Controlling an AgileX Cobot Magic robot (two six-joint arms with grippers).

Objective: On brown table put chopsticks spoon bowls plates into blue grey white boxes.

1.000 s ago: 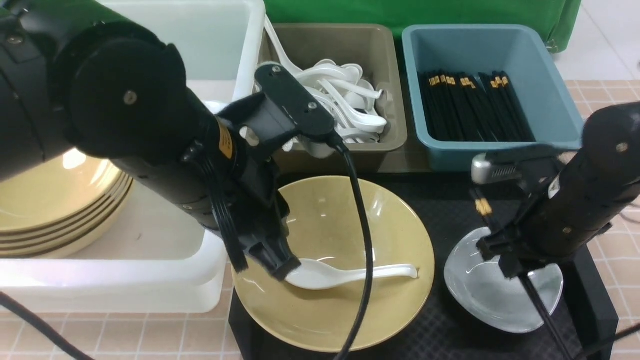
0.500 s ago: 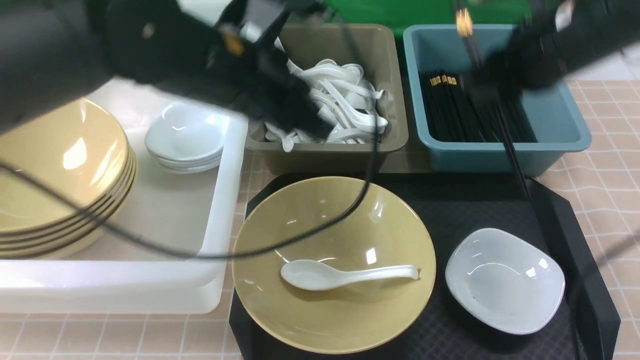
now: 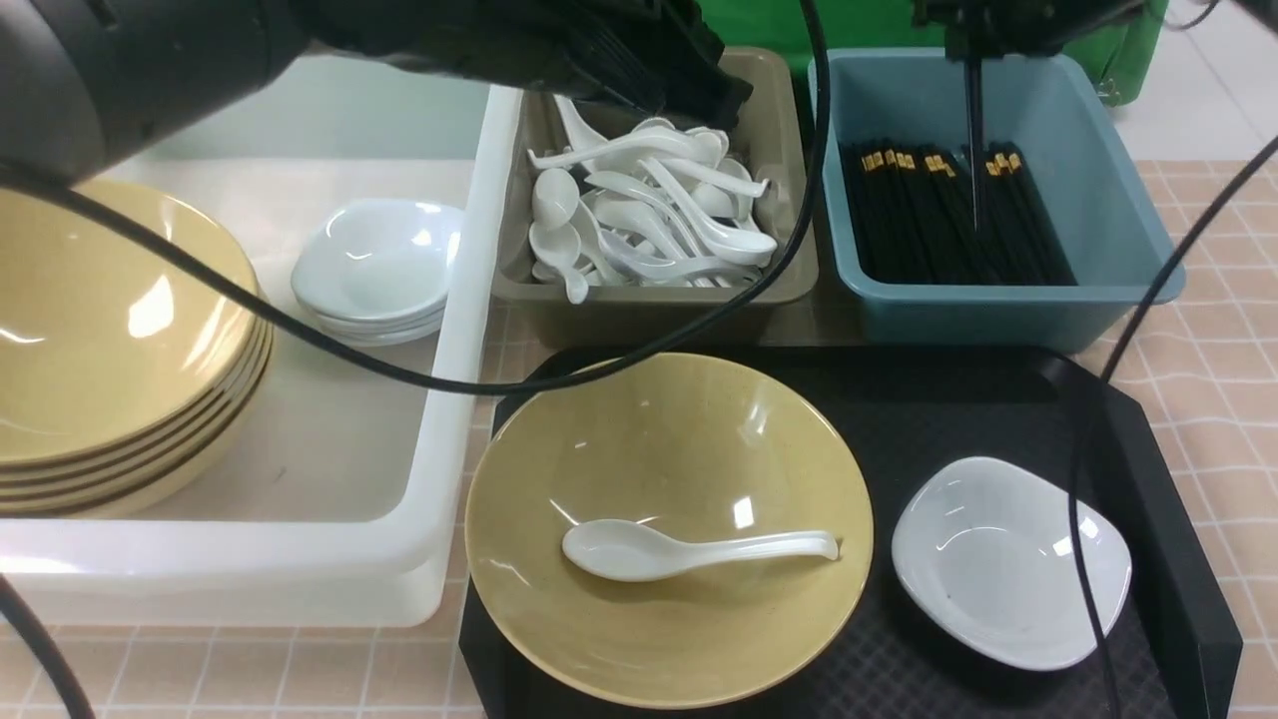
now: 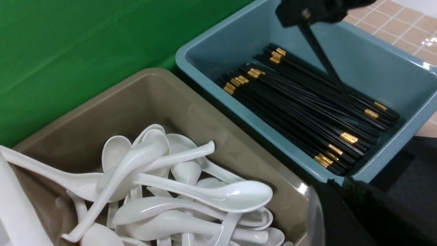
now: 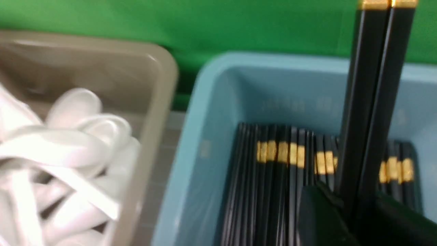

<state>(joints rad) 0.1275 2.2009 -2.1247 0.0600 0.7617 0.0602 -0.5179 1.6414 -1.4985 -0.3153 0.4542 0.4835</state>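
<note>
My right gripper (image 3: pixel 973 45) is shut on a pair of black chopsticks (image 3: pixel 973 140), which hang upright over the blue box (image 3: pixel 1108 200); several chopsticks (image 3: pixel 929 220) lie inside it. In the right wrist view the held chopsticks (image 5: pixel 372 102) rise from between the jaws of the right gripper (image 5: pixel 358 208). My left gripper (image 3: pixel 719 100) is shut and empty above the grey box (image 3: pixel 794 200), which holds several white spoons (image 3: pixel 649 220). A spoon (image 3: pixel 689 549) lies in the yellow bowl (image 3: pixel 669 449) on the black tray. A white plate (image 3: pixel 1008 559) sits to its right.
The black tray (image 3: pixel 958 399) rests on the brown table (image 3: pixel 1218 399). The white box (image 3: pixel 439 399) at the left holds stacked yellow bowls (image 3: pixel 110 340) and stacked white plates (image 3: pixel 374 265). Arm cables hang across the tray and the boxes. A green cloth hangs behind the boxes.
Both arms rose from the tray and swung back over the boxes. The right one carried the chopsticks over the blue box. The left one left the spoon in the bowl.
</note>
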